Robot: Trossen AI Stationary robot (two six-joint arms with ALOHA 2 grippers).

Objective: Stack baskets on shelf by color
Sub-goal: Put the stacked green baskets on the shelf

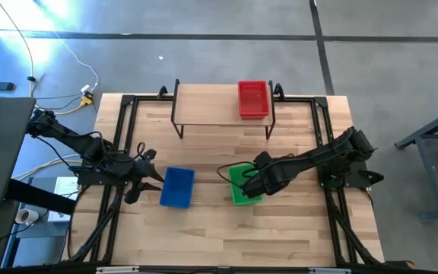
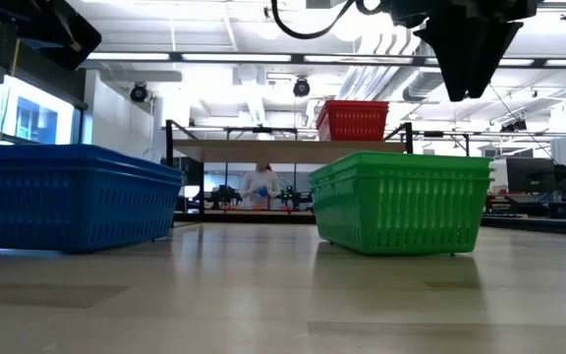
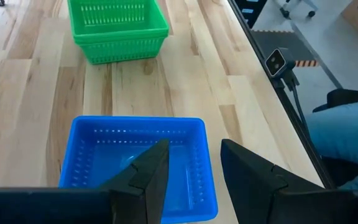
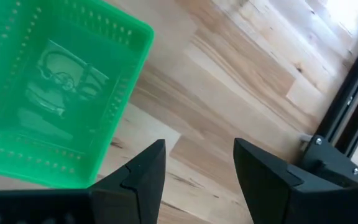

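A red basket [image 1: 253, 99] stands on the right end of the shelf [image 1: 204, 106], a light plank on thin black legs at the table's far side. A blue basket [image 1: 178, 187] and a green basket [image 1: 238, 190] rest on their bottoms on the tabletop, open side up. My left gripper [image 3: 194, 168] is open and hangs above the blue basket's [image 3: 104, 155] left end, clear of it. My right gripper [image 4: 199, 152] is open above the green basket's [image 4: 48, 93] right edge. In the low view it [image 2: 468, 69] hangs well above the basket's rim.
Black frame rails [image 1: 128, 129] run along the table's left and right sides. A small camera [image 3: 277, 61] sits at the near edge, with a person's blue-clad leg [image 3: 347, 130] beyond it. The shelf's left and middle [image 1: 204, 103] are bare, as is the near tabletop [image 1: 219, 236].
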